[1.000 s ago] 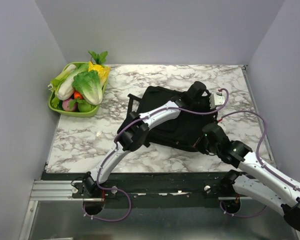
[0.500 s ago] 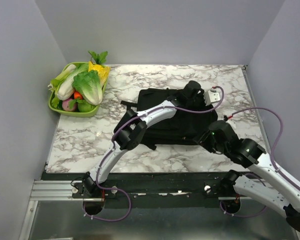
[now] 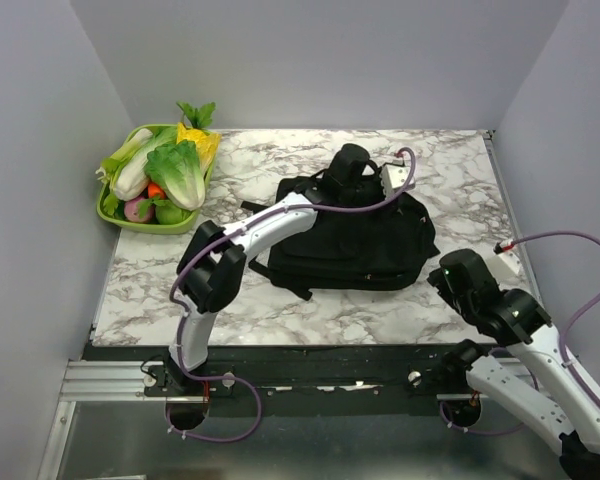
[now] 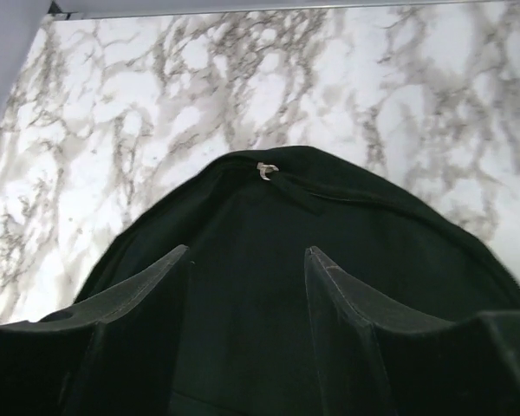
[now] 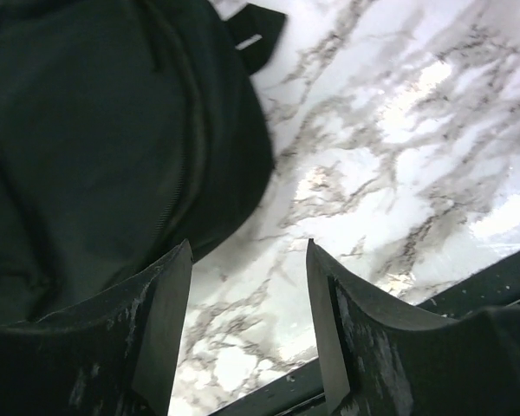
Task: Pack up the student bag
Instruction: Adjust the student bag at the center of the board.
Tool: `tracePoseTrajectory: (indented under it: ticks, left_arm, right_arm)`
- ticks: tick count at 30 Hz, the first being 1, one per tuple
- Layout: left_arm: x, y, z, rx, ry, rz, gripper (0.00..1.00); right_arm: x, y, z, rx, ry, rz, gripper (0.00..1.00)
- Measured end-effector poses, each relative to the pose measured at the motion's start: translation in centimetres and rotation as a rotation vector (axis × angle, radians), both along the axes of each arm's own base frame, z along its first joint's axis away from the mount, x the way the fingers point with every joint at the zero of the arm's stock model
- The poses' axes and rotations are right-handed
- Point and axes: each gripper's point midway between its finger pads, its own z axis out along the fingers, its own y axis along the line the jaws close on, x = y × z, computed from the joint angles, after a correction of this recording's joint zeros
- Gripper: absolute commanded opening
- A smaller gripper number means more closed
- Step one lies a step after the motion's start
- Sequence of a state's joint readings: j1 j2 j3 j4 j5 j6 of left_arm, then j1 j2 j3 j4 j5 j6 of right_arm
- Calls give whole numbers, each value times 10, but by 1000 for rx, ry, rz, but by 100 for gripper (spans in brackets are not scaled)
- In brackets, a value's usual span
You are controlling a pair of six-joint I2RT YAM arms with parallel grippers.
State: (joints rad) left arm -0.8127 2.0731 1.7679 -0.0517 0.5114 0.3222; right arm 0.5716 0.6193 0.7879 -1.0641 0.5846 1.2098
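Lying flat in the middle of the bench [image 3: 180, 270], the student bag [image 3: 365, 240] is partly hidden from above by the left arm [image 3: 270, 222]. Only the wrist view shows a silver zipper pull [image 4: 265, 171] at its rounded edge. The left gripper [image 4: 247, 256] hangs open over the fabric. The right gripper [image 5: 248, 247], also open, is over bare marble just beside the bag. A green tray [image 3: 150, 226] of vegetables stands far left.

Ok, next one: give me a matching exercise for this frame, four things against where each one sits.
1 student bag
2 green tray
3 left tool
4 right tool

A far left corner of the table
B open, over the table's near right edge
C lying flat mid-table
D open, over the bag's far edge

Pairs: 1-C; 2-A; 3-D; 4-B
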Motion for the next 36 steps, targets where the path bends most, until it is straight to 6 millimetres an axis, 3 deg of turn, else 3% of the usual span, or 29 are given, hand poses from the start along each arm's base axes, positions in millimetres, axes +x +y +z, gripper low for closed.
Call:
tracePoseTrajectory:
  ticks: [4,7,9,13,16,20,24,29,32,36]
  left_arm:
    - [-37,18,11,3,73,-60,69]
    - [-72,25,6,33,104,-114,75]
    - [-100,23,-9,66,113,-162,79]
    - [-135,16,-52,154,137,-230,83]
    - [-133,10,-75,205,137,-234,81]
    - [-112,7,-88,233,86,-199,70]
    - [-96,7,-85,242,3,-155,63]
    - [-90,11,-81,257,-33,-132,63]
    - [-92,16,-69,255,-39,-128,62]
    - [-93,26,-50,252,-24,-109,51]
  right_arm:
    - [-4,-7,-26,-33,56,-32,64]
    - [3,-8,-27,-34,56,-51,64]
    - [8,-8,-26,-40,58,-59,65]
    - [24,-12,-15,-52,47,-88,67]
    - [34,-17,-12,-59,51,-110,67]
    - [38,-18,-16,-57,69,-105,67]
    - [37,-16,-14,-32,39,-90,67]
    - [35,-13,-25,-28,54,-68,67]
    - [35,-10,-36,-28,79,-56,68]
    - [36,-7,-43,-22,86,-39,68]
